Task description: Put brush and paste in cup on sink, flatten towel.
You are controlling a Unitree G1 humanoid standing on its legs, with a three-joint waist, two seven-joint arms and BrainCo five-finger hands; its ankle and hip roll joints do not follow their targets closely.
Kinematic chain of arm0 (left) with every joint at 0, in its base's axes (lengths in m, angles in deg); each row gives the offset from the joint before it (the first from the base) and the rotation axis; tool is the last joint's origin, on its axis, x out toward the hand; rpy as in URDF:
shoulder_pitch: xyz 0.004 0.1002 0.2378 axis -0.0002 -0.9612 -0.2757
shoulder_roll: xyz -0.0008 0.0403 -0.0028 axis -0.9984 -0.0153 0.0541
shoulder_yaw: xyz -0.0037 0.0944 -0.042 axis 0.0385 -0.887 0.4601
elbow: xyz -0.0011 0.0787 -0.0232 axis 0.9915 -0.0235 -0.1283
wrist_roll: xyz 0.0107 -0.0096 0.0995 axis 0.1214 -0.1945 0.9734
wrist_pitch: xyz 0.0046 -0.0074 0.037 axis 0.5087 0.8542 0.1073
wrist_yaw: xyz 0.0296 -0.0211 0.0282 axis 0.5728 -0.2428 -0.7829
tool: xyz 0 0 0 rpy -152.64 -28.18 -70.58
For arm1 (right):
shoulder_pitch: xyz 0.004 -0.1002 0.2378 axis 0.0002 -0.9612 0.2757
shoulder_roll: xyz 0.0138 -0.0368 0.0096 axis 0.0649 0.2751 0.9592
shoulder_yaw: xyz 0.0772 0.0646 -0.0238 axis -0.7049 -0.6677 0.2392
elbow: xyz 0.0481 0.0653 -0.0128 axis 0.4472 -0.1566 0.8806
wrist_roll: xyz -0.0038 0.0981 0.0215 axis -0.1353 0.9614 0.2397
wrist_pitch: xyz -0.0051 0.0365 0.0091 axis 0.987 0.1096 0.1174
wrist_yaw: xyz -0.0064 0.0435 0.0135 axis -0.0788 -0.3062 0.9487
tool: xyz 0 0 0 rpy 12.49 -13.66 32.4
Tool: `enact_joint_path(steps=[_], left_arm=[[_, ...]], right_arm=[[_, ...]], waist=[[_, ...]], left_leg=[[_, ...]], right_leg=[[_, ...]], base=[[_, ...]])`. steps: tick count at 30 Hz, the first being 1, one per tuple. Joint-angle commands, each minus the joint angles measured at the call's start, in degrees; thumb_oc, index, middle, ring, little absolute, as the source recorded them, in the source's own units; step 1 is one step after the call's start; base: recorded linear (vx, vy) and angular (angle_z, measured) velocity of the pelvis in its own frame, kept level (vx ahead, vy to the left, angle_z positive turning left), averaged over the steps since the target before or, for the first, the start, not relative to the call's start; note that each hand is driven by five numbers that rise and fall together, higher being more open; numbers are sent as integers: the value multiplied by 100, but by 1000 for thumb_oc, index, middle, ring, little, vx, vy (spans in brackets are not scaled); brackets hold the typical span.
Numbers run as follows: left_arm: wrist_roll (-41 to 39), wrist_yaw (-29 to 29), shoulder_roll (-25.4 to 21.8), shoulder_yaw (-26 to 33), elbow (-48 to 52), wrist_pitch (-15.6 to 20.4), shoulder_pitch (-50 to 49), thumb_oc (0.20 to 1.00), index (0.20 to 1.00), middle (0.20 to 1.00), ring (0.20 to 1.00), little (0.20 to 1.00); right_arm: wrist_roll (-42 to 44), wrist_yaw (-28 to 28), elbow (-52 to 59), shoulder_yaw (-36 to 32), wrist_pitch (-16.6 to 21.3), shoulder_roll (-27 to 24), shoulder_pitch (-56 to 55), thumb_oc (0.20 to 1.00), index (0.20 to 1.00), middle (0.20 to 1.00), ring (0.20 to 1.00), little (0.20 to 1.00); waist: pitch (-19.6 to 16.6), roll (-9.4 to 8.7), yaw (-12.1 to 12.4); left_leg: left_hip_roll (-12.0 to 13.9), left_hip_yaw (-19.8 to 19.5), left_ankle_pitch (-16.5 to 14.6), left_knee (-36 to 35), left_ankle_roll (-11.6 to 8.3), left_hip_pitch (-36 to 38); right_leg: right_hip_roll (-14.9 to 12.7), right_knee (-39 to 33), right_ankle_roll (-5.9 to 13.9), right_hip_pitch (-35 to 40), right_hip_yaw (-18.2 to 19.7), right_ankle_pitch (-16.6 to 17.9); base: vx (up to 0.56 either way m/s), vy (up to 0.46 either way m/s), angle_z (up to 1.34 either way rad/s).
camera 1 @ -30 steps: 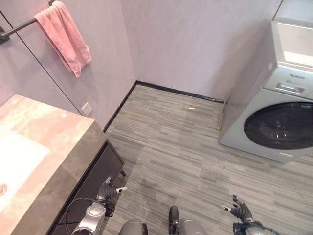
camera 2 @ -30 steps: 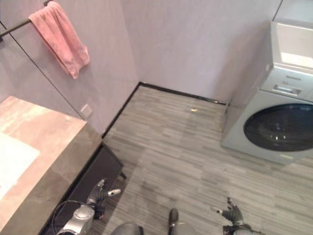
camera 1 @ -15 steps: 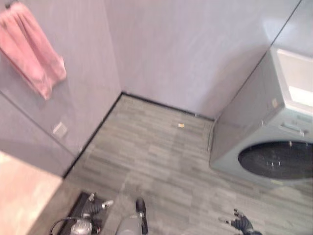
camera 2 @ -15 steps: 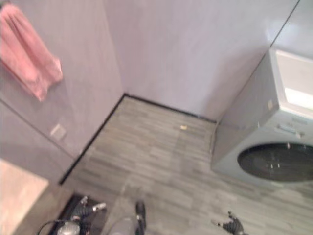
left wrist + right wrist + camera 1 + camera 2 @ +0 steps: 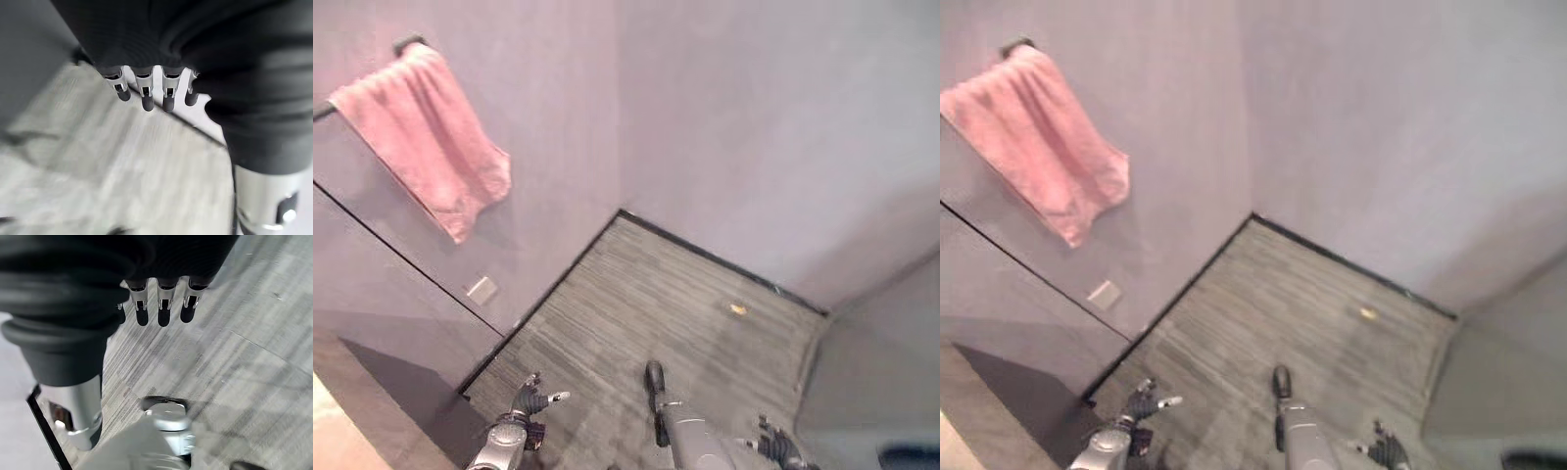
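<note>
A pink towel (image 5: 423,135) hangs bunched and slanting on a dark wall rail at the upper left, also in the right eye view (image 5: 1033,142). My left hand (image 5: 530,399) hangs low near the bottom of the view, fingers (image 5: 145,95) straight and holding nothing. Down at the bottom right is my right hand (image 5: 775,446), with its fingers (image 5: 164,308) relaxed and empty over the floor. Both hands are far below the towel.
The dark side of the sink counter (image 5: 382,392) fills the lower left corner. A small white outlet plate (image 5: 481,290) sits on the wall below the towel. A small yellow scrap (image 5: 737,309) lies on the grey plank floor near the corner.
The camera has swung left and up: the towel sits lower, and the washing machine has left the picture. Both hands stay low and empty.
</note>
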Motion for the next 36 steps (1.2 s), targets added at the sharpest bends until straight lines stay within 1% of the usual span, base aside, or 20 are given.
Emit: enact_joint_path(steps=[1, 2, 3, 5, 7, 8, 9, 11, 14, 16, 20, 23, 24, 25, 26, 27, 28, 29, 32, 36], left_arm=[[-41, 14, -258, 235, 58, 204, 387, 1000, 1000, 1000, 1000, 1000], [-161, 18, -253, 211, 68, 207, 421, 1000, 1000, 1000, 1000, 1000], [-162, 18, -253, 211, 68, 207, 423, 1000, 1000, 1000, 1000, 1000], [-197, 72, -271, 213, 74, 183, 522, 1000, 1000, 1000, 1000, 1000], [-242, 99, -253, 182, 54, 173, 625, 1000, 1000, 1000, 1000, 1000], [-247, 143, -240, 214, 55, 185, 608, 1000, 1000, 1000, 1000, 1000], [-247, 143, -242, 214, 55, 184, 608, 1000, 1000, 1000, 1000, 1000], [-287, 246, -260, 298, 16, 210, 564, 1000, 1000, 1000, 1000, 1000], [-289, 433, -336, 498, -33, 200, 493, 1000, 1000, 1000, 1000, 1000], [-255, 477, -366, 566, -25, 194, 444, 1000, 1000, 1000, 1000, 1000], [-167, 449, -452, 594, 192, 204, 241, 1000, 1000, 1000, 1000, 1000], [-79, 407, -540, 583, 667, 205, -7, 1000, 1000, 1000, 1000, 1000], [-41, 387, -565, 552, 795, 202, -44, 1000, 1000, 1000, 1000, 1000], [59, 361, -638, 523, 1108, 225, -142, 1000, 1000, 1000, 1000, 1000], [59, 360, -637, 525, 1111, 223, -143, 1000, 1000, 1000, 1000, 1000], [107, 299, -659, 488, 1263, 230, -201, 1000, 1000, 1000, 1000, 1000], [128, 291, -641, 489, 1244, 264, -202, 1000, 1000, 1000, 1000, 1000], [172, 230, -641, 435, 1342, 300, -243, 1000, 1000, 1000, 1000, 1000], [225, 179, -649, 311, 1288, 297, -193, 1000, 1000, 1000, 1000, 1000], [326, 128, -634, 139, 1224, 308, -86, 1000, 1000, 1000, 1000, 1000]], right_arm=[[24, -27, 98, -57, 104, -334, 432, 1000, 1000, 1000, 1000, 1000], [65, -40, 70, -81, 112, -379, 446, 1000, 1000, 1000, 1000, 1000], [66, -40, 67, -82, 114, -379, 448, 1000, 1000, 1000, 1000, 1000], [86, -34, 27, -41, 103, -431, 469, 1000, 1000, 1000, 1000, 1000], [74, -49, -39, 2, 92, -411, 455, 1000, 1000, 1000, 1000, 1000], [77, -66, 8, -10, 85, -393, 407, 1000, 1000, 1000, 1000, 1000], [77, -66, 9, -10, 84, -391, 408, 1000, 1000, 1000, 1000, 1000], [94, -60, 61, 18, 123, -364, 414, 1000, 1000, 1000, 1000, 1000], [5, -45, 181, 109, 138, -375, 445, 1000, 1000, 1000, 1000, 1000], [7, -10, 254, 118, 135, -358, 462, 1000, 1000, 1000, 1000, 1000], [72, 35, 388, 30, 108, -268, 491, 1000, 1000, 1000, 1000, 1000], [31, 20, 447, 11, 93, -201, 573, 1000, 1000, 1000, 1000, 1000], [19, -4, 517, 34, 90, -195, 628, 1000, 1000, 1000, 1000, 1000], [141, -21, 696, 70, 126, -153, 743, 1000, 1000, 1000, 1000, 1000], [141, -21, 696, 71, 126, -154, 743, 1000, 1000, 1000, 1000, 1000], [245, 25, 823, 94, 160, -142, 791, 1000, 1000, 1000, 1000, 1000], [276, 44, 872, 151, 200, -125, 817, 1000, 1000, 1000, 1000, 1000], [327, 14, 1090, 194, 266, -172, 866, 1000, 1000, 1000, 1000, 1000], [354, 18, 1221, 218, 307, -258, 920, 1000, 1000, 1000, 1000, 1000], [387, -31, 1203, 152, 350, -375, 964, 1000, 1000, 1000, 1000, 1000]], waist=[[194, 195, -62], [259, 90, -27], [258, 100, -33], [319, 3, 0], [311, -66, -19], [278, -105, 27], [262, -112, 23], [234, -102, 121], [289, -105, 235], [271, -103, 243], [158, -135, 314], [91, -173, 415], [107, -121, 421], [153, -26, 394], [141, -16, 398], [109, 29, 298], [100, 48, 275], [69, 129, 303], [92, 142, 199], [154, 7, 131]], left_leg=[[-32, 574, 1680, 812, -564, -575], [43, 735, 1964, 1613, -715, -1039], [52, 729, 1944, 1651, -716, -1061], [289, 1243, 1882, 1954, -668, -1387], [794, 2065, 1669, 1445, -518, -1546], [894, 2436, 1364, 773, -424, -1752], [883, 2437, 1386, 752, -421, -1763], [1019, 2308, 1808, -93, -543, -2024], [1803, 2577, 2654, -637, -856, -2218], [1885, 2778, 2681, -565, -887, -2202], [1459, 2646, 2182, -106, -685, -2271], [987, 2592, 1774, -8, -343, -2155], [889, 2545, 1761, -64, -279, -2085], [653, 2388, 1702, -212, -165, -1935], [665, 2390, 1712, -218, -167, -1948], [536, 2216, 1728, -393, -136, -1804], [455, 2129, 1727, -539, -127, -1654], [406, 2009, 1847, -760, -164, -1447], [304, 1699, 1861, -850, -205, -1263], [98, 1315, 1745, -899, -237, -925]], right_leg=[[331, -633, 132, 797, -270, -79], [220, -676, 45, 1015, -376, -159], [226, -671, 44, 1009, -385, -162], [131, -690, -45, 1161, -535, -294], [-9, -766, -40, 1348, -768, -457], [-114, -836, 40, 1546, -945, -596], [-122, -841, 40, 1528, -946, -587], [-114, -814, 105, 1672, -986, -705], [-282, -731, 197, 2022, -1057, -888], [-349, -707, 241, 2136, -1099, -943], [-814, -404, 402, 2287, -1084, -907], [-1384, 238, 450, 2099, -1028, -39], [-1415, 498, 404, 1957, -987, 106], [-1170, 872, 347, 1797, -721, 192], [-1157, 860, 342, 1785, -719, 208], [-672, 977, 268, 1628, -356, -32], [-441, 926, 251, 1537, -282, -252], [-97, 726, 193, 1273, -502, -633], [209, 407, 176, 1075, -376, -744], [389, -456, 225, 977, -422, -420]], base=[[416, -108, 69], [280, -72, 47], [258, -93, 49], [219, -85, 39], [294, 5, 66], [254, 75, 101], [268, 112, 111], [261, 138, 42], [340, 246, -16], [242, 257, 1], [254, 379, 7], [243, 456, 45], [248, 525, 27], [175, 367, 41], [225, 344, 60], [210, 226, 70], [378, 365, 85], [273, 260, 88], [227, 97, 86], [213, 16, 95]])
